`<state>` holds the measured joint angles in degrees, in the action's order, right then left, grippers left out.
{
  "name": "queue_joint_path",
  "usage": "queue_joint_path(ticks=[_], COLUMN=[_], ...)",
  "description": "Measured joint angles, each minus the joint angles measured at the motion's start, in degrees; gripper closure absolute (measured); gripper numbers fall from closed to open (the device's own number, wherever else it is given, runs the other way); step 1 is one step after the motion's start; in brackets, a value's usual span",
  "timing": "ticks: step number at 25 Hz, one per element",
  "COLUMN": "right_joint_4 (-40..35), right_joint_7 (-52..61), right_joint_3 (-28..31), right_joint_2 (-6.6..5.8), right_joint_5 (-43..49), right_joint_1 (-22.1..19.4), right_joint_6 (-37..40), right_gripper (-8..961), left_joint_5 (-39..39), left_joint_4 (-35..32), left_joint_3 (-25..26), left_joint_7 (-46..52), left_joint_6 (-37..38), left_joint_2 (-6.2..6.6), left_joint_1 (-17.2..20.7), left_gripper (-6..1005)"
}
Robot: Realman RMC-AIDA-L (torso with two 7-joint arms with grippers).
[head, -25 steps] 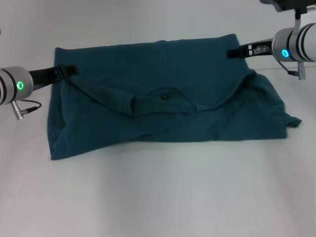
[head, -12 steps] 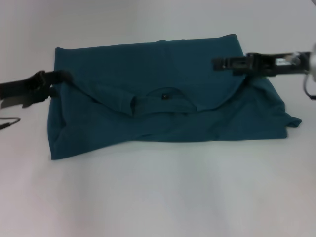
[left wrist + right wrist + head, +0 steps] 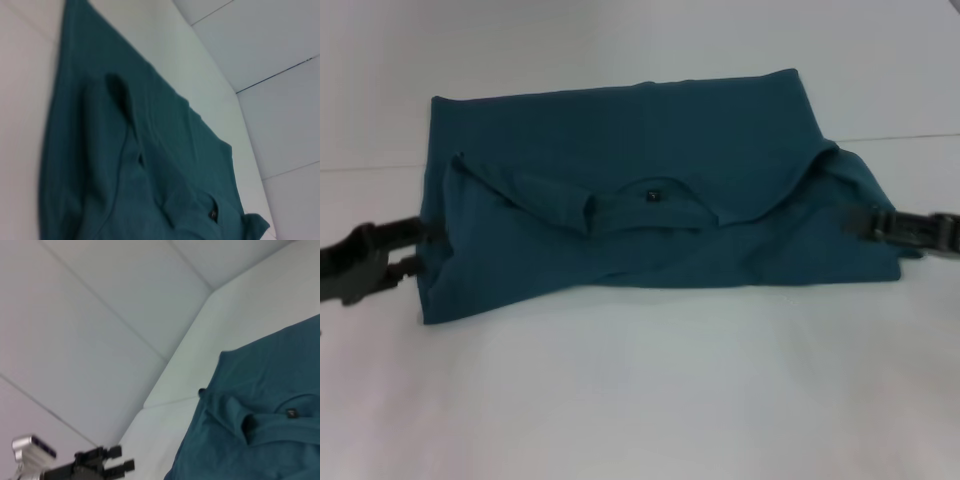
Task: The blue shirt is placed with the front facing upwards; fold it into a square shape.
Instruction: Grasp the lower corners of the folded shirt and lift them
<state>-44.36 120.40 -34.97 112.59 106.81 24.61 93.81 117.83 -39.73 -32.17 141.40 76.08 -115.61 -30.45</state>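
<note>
- Blue shirt (image 3: 650, 190) spread on the white table (image 3: 650, 400), across the middle of the head view, folded over on itself into a wide band.
- Far edge straight and flat; near edge straight too, lower at the left corner.
- Upper layer curved across the front, with the round collar (image 3: 655, 205) showing in the middle and a small black label (image 3: 653, 195) inside it.
- Sleeve or loose flap bulging out at the right end, past the folded layer.
- No lettering visible on the cloth in any view.
- Left gripper (image 3: 415, 250) low at the shirt's left edge, near the front corner, lying almost flat over the table; 2 dark fingers apart, one above the other, tips at the cloth edge.
- Also visible far off in the right wrist view, left gripper's 2 fingers plainly spread with a gap between them.
- Right gripper (image 3: 865, 222) low at the shirt's right edge, reaching in sideways, tips over the bulging flap; open or clenched, cannot tell.
- Left wrist view: shirt running away along the table, folded ridge and collar with label in sight, no fingers shown.
- White wall panels (image 3: 100, 315) behind the table in both wrist views.
- Nothing else lying on the table near the shirt.
</note>
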Motion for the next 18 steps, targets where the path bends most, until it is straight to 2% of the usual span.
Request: queue_joint_path(ticks=[7,11,14,16,18], right_joint_4=[3.3,3.4,3.5,3.7,4.1], right_joint_7=[-3.7,-4.5,-4.5,-4.6,-4.6], right_joint_3=[1.5,1.4,1.5,1.5,1.5], right_joint_2=[-0.12,0.2,0.2,0.2,0.19], right_joint_5=[0.1,0.2,0.3,0.3,0.3], right_joint_1=[-2.5,-2.6,-2.6,-2.5,-2.3], right_joint_6=[0.3,-0.1,-0.4,-0.5,-0.5], right_gripper=[34,35,37,37,38], left_joint_5=[0.2,0.2,0.6,2.2,4.4], left_joint_4=[4.0,4.3,4.3,4.1,4.1], left_joint_3=[1.5,0.4,0.3,0.7,1.1], left_joint_7=[0.7,-4.6,-9.2,-8.0,-2.3], left_joint_6=[-2.3,-6.8,-7.3,-8.3,-9.3], left_joint_2=[-0.71,-1.5,-1.25,-1.01,-0.87], left_joint_1=[1.4,1.4,1.3,1.3,1.5], left_gripper=[322,322,322,322,322])
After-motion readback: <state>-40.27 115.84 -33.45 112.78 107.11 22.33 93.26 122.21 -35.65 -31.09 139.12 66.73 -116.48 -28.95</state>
